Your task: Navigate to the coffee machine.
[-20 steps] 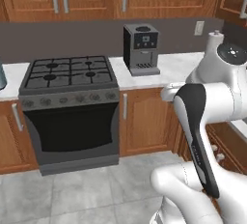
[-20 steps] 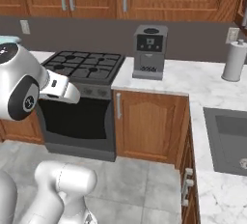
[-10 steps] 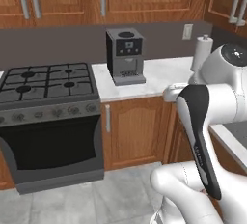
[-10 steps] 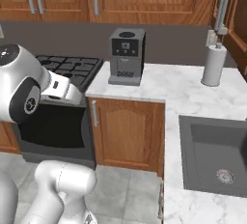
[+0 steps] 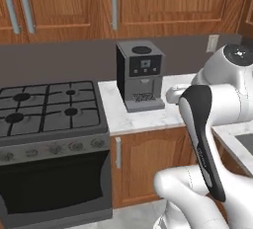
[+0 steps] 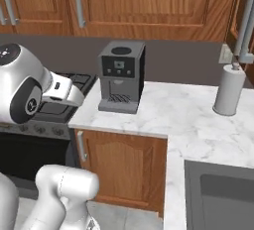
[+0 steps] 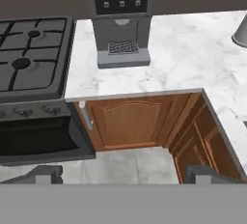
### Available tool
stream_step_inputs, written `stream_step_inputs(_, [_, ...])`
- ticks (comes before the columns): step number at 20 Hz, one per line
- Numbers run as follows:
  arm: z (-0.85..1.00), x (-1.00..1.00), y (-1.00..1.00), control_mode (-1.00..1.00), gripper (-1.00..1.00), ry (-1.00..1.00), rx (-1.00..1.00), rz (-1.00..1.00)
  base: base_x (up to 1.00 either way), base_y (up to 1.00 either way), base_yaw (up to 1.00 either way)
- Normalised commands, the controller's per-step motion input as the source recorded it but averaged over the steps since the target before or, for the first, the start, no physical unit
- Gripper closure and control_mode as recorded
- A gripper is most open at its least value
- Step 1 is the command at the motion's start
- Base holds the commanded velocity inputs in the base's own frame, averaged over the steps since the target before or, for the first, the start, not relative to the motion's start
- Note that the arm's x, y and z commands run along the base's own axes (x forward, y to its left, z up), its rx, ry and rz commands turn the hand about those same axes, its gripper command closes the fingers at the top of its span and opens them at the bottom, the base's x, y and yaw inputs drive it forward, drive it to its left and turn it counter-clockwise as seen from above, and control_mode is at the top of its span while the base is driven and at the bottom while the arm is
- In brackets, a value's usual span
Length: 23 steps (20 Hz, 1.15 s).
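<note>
The coffee machine (image 5: 140, 75), a tall dark grey box with a round top lid and a small control panel, stands on the white marble counter right of the stove. In the right base view the coffee machine (image 6: 120, 75) sits near the middle, against the dark back wall. In the hand view the coffee machine (image 7: 121, 20) is at the top centre, with its drip tray facing me. My gripper (image 7: 123, 177) hangs in the air in front of the counter, above the floor. It is open, its fingertips (image 7: 42, 174) spread wide with nothing between them.
A black gas stove (image 5: 49, 104) with an oven below adjoins the counter on the left. A paper towel roll (image 6: 229, 90) stands at the back right, and a sink (image 6: 223, 194) lies near the right front. Wooden cabinets (image 7: 128, 121) run under the counter.
The whole scene has shifted because the base drove. The coffee machine now appears larger and closer, and the stove has slid toward the left edge. The arm's pose looks unchanged.
</note>
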Motion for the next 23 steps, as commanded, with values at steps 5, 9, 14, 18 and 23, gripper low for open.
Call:
stream_step_inputs(5, [0.00,0.00,0.00,1.00,-1.00,0.00,0.00,0.00,0.65,-0.39,0.10])
stream_step_inputs(9, [0.00,0.00,0.00,1.00,-1.00,0.00,0.00,0.00,0.63,-0.23,0.06])
stream_step_inputs(14, [0.00,0.00,0.00,1.00,-1.00,0.00,0.00,0.00,0.67,-0.14,0.01])
stream_step_inputs(18, [0.00,0.00,0.00,1.00,-1.00,0.00,0.00,0.00,0.37,-0.08,0.00])
stream_step_inputs(23, [0.00,0.00,0.00,1.00,-1.00,0.00,0.00,0.00,0.05,-0.03,0.00])
